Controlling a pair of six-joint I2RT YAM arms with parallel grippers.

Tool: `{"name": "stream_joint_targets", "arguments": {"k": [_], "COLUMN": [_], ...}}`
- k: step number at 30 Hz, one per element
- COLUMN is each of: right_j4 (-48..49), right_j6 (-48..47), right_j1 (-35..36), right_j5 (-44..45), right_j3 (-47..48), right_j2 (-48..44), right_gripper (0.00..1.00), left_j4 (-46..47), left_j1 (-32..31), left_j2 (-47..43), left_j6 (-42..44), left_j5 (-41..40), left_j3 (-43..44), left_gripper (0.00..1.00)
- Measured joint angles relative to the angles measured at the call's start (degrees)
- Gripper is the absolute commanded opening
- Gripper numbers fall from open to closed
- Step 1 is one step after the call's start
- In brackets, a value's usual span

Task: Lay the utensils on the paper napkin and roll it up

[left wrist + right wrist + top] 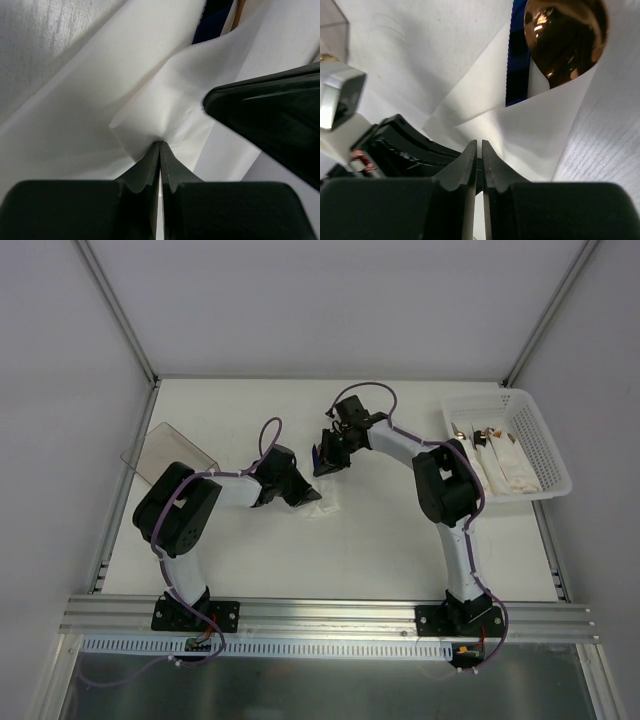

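Step in hand: wrapping/rolling, not loading. The spoon [565, 35] already lies inside a fold of the paper napkin [165, 95]. Its glossy brown bowl shows above the paper's edge in the right wrist view. A blue toothed-edge piece [517, 50] sits just beside it, also partly under the paper (cannot tell what it is, possibly a knife).

Location: the bundle is mid-table, between the two wrists. It is well apart from the white perforated basket [552, 455] at the right, which holds finished-looking rolls. It is also apart from the clear container [165, 452] at the left.

Left gripper [160, 145]: clenched, jaws fully together, a peaked fold of napkin pinched at the tips.

Right gripper [479, 145]: jaws nearly together with only a thin slit between them. A corner of the sheet runs down to the tips, so it looks to be nipping the paper. The hold seems light.

The two grippers are very close together; each shows as a dark mass in the other's wrist view.

Judgement: the task is past placing and the roll is only partly formed, since the paper is loose and creased rather than tight.

The next move calls for one claw to anchor the paper while the other carries its flap over the utensils. Pull gently, as thin paper tears and the spoon could slide out of the open end.
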Motion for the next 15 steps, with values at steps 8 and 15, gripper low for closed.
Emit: {"name": "stream_joint_targets", "arguments": {"k": [8,15], "right_j4": [-5.16,-6.47], "right_j6": [-6.95,-6.47], "right_j1": [2.99,3.23], "right_j5": [4.5,6.91], "right_j3": [1.73,2.12], "right_j2": [3.1,3.08], "right_gripper": [0.07,0.03], "left_j4": [0.24,-0.83], "left_j1": [0.37,0.63], "left_j2": [-0.07,-0.85], "left_j6": [-0.04,1.95], "left_j5": [0.94,1.05], "left_j3": [-0.48,-0.63], "left_gripper": [0.0,0.0]}}
